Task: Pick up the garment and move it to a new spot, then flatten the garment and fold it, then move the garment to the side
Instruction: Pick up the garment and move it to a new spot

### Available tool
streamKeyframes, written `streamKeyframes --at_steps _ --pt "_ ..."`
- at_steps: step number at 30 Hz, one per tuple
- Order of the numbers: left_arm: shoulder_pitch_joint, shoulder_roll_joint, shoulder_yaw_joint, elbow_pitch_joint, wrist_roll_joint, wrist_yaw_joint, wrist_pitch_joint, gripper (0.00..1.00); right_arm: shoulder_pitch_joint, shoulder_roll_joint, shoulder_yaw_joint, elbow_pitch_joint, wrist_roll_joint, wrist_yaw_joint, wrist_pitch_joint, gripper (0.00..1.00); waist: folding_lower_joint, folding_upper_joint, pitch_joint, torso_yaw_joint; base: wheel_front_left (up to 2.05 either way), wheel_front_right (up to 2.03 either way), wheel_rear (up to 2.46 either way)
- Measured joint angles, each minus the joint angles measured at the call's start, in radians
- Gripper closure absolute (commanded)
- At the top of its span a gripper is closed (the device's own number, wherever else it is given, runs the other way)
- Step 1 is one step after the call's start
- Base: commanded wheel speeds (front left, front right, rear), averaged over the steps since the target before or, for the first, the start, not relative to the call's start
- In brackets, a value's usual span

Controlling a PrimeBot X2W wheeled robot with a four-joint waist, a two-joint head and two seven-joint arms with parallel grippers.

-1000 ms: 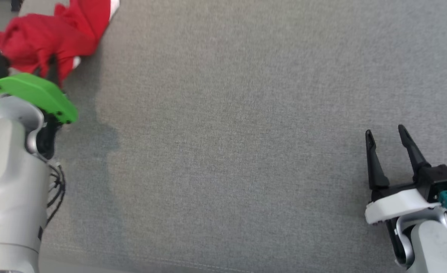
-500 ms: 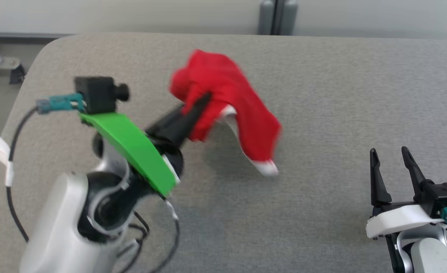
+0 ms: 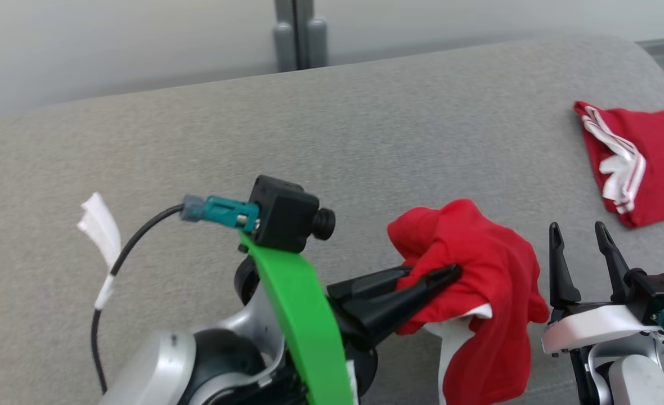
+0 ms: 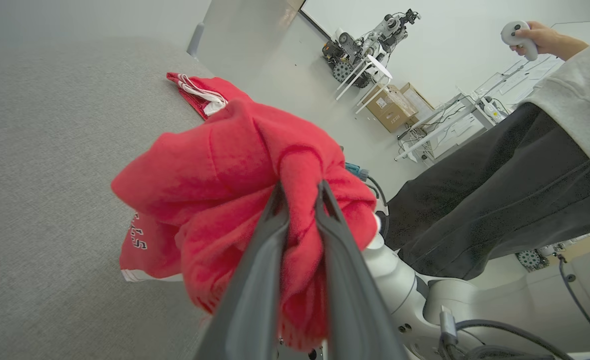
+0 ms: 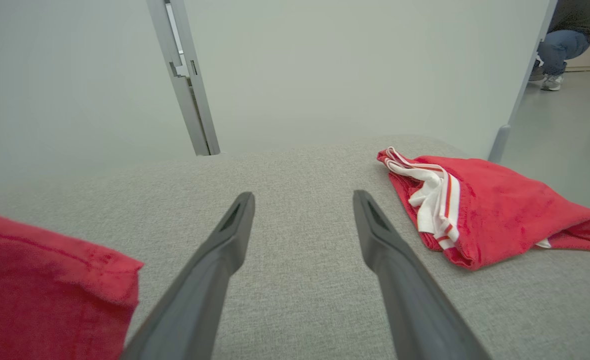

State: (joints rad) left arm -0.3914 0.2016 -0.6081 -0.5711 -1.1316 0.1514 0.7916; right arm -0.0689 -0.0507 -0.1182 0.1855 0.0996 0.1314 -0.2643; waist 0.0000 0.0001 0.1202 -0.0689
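I am clenching my left hand (image 3: 433, 271) on a bunched fold of the garment (image 3: 478, 253), its two long dark fingers pressed close together with soft red cloth squeezed between them. The garment is a thick, fleecy red knit with a white band along one edge and dark lettering near that band. It is hanging crumpled from my grip over the near right part of the bench (image 3: 253, 140), just beside my right hand (image 3: 577, 228). I cannot tell whether its lowest folds are touching the surface.

My right hand is standing released, its two tapered fingers spread apart with nothing between them, pointing across the bench. The bench is covered in a grey, finely woven fabric and its far corner is rounded.

I am counting two red pieces of clothing. The second garment (image 3: 647, 163) is lying loosely folded at the far right corner of the bench, well apart from the one I am holding, with white stripes showing along its folded edge.

In my left wrist view, two cardboard boxes (image 4: 392, 102) are sitting on the floor, and I cannot tell what they hold. A person (image 4: 500, 200) in dark trousers and a pale grey top is standing close by, gripping a pale controller (image 4: 517, 32).
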Motion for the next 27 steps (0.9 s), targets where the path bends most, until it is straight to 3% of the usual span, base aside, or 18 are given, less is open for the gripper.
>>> streamKeyframes --at_steps 6,11,17,26,27 --pt "-0.046 -0.058 0.024 0.179 -0.001 0.095 0.001 1.0 -0.029 0.0 0.024 0.008 0.029 0.0 0.0 0.0 0.0 0.0 0.019 -0.087 0.0 0.0 0.0" --pt "-0.098 -0.081 0.073 0.39 0.027 0.137 -0.049 1.0 -0.047 0.0 0.036 0.019 0.057 0.0 0.0 0.0 0.0 0.0 0.05 -0.147 0.0 0.0 0.0" --pt "-0.19 -0.1 0.228 0.674 0.032 0.188 -0.18 1.0 -0.064 0.0 0.057 0.028 0.082 0.0 0.0 0.0 0.0 0.0 0.096 -0.209 0.0 0.0 0.0" --pt "-0.266 -0.054 0.383 0.984 0.047 0.182 -0.354 1.0 -0.072 0.0 0.053 0.039 0.072 0.0 0.0 0.0 0.0 -0.0001 0.149 -0.251 0.0 0.0 0.0" --pt "-0.27 -0.052 0.384 1.009 0.054 0.171 -0.371 0.91 -0.074 0.0 0.053 0.04 0.069 0.0 0.0 0.0 0.0 0.0 0.15 -0.248 0.0 0.0 0.0"
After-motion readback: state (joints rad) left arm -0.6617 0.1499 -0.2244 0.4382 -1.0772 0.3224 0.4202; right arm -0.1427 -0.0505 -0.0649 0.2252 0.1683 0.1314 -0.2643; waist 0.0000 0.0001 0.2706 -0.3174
